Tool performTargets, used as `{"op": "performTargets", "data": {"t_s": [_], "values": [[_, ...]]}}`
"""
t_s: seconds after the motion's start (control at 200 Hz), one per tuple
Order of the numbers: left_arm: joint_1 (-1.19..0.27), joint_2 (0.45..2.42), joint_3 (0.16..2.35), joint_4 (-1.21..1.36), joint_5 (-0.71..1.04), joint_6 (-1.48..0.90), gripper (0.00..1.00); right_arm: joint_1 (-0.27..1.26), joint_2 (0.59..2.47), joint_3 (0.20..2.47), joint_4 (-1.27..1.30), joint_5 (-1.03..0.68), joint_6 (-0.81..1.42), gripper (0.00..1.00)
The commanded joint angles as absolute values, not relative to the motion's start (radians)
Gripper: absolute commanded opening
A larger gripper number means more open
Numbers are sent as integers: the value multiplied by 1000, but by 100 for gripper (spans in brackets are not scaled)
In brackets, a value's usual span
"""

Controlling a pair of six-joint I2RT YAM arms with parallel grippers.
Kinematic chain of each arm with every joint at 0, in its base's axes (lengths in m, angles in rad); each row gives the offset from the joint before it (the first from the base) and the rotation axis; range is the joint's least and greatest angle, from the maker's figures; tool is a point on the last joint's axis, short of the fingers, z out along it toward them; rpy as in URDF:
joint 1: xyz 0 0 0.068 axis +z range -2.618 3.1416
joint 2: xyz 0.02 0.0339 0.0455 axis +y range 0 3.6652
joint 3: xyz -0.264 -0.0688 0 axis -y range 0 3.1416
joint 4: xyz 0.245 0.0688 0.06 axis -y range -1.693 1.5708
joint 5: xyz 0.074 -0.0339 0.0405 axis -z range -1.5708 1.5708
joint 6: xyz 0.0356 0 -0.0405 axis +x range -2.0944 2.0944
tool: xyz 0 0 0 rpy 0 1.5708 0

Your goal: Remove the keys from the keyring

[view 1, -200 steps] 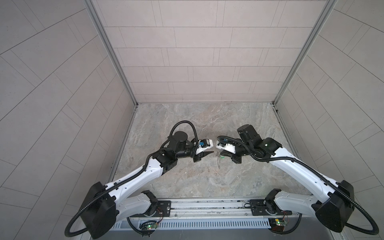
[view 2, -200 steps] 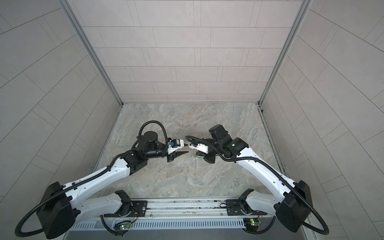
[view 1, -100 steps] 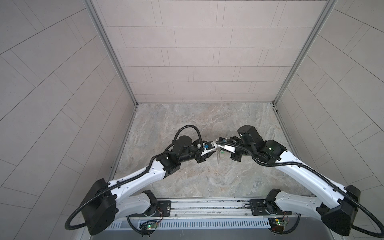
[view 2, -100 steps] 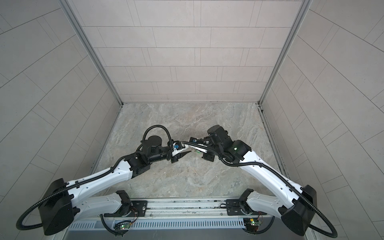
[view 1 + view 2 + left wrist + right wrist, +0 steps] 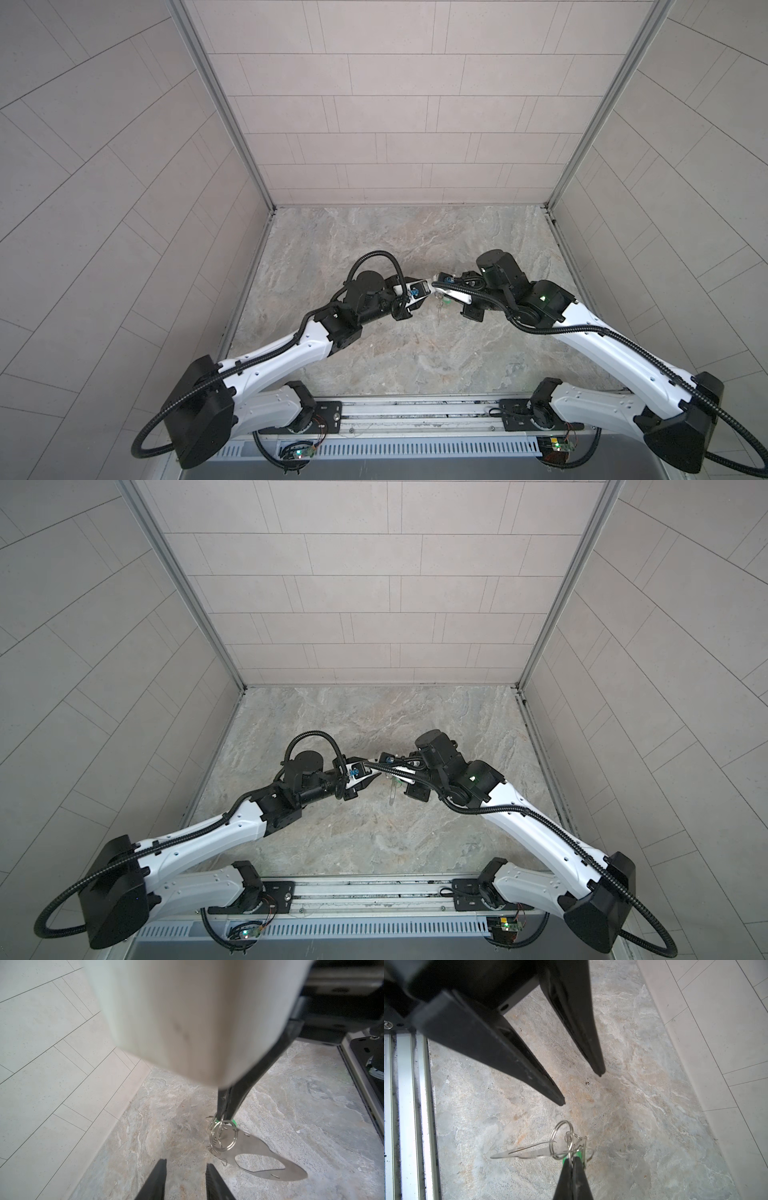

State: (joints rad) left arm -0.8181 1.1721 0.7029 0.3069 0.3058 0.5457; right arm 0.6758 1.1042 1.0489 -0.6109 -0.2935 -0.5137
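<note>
Two hands meet: the right hand (image 5: pixel 574 1160), clamped on the keys (image 5: pixel 579 1153) by their green head, dangles the keyring (image 5: pixel 249 1142) just beside the left hand (image 5: pixel 186 1162), which is spread apart; the keyring looks like light, stiff, slippery metal, probably best pinched flat across its solid end.

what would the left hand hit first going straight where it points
Probably the silver wire rings on the flat grey metal keyring plate; the left hand aims slightly beside them, and depth is unclear.
</note>
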Motion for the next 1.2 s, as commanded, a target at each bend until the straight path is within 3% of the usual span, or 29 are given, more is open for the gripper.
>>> {"op": "performTargets", "data": {"t_s": [0.0,0.355,0.495,0.656,0.856,0.981,1.196], "values": [[-822,1232,738,327,343,527,37,700,1087,1071,-566,-342,-529,0],[-788,1235,640,631,577,283,39,700,1048,1055,-541,-320,-484,0],[-779,1169,614,579,664,270,38,695,1027,1028,-531,-287,-474,0],[-779,1094,654,314,774,319,34,675,1027,1022,-541,-299,-488,0],[-779,1008,639,300,706,342,36,672,1035,1026,-551,-286,-501,0],[-771,1005,632,308,539,369,36,672,1034,1027,-550,-309,-509,0],[-771,1085,706,276,430,515,26,672,1063,1064,-619,-339,-502,0]]}}
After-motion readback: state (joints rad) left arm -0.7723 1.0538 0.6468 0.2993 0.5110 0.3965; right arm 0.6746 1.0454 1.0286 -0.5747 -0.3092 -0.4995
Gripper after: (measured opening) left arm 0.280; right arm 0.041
